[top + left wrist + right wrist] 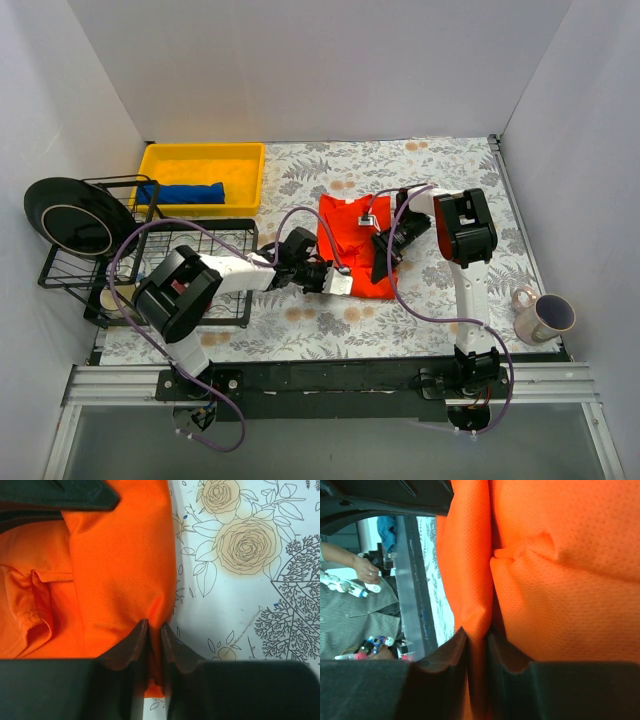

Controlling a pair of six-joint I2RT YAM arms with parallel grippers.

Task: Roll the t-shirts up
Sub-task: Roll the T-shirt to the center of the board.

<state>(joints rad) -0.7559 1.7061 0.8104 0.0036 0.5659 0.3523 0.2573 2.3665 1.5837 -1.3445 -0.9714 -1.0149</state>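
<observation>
The orange-red t-shirt (352, 238) lies folded on the floral tablecloth at the middle of the table. My left gripper (335, 280) is shut on its near left edge; in the left wrist view the cloth (120, 565) is pinched between my jaws (155, 630). My right gripper (385, 262) is shut on its near right edge; in the right wrist view a fold of the cloth (470, 570) runs between my jaws (477, 635). A royal blue t-shirt (188, 193) lies rolled in the yellow bin (205, 160).
A black wire rack (150, 265) holding a black plate (68, 215) stands at the left. A mug (543, 316) sits at the near right. White walls enclose the table. A person shows beyond the table edge in the right wrist view (355, 605).
</observation>
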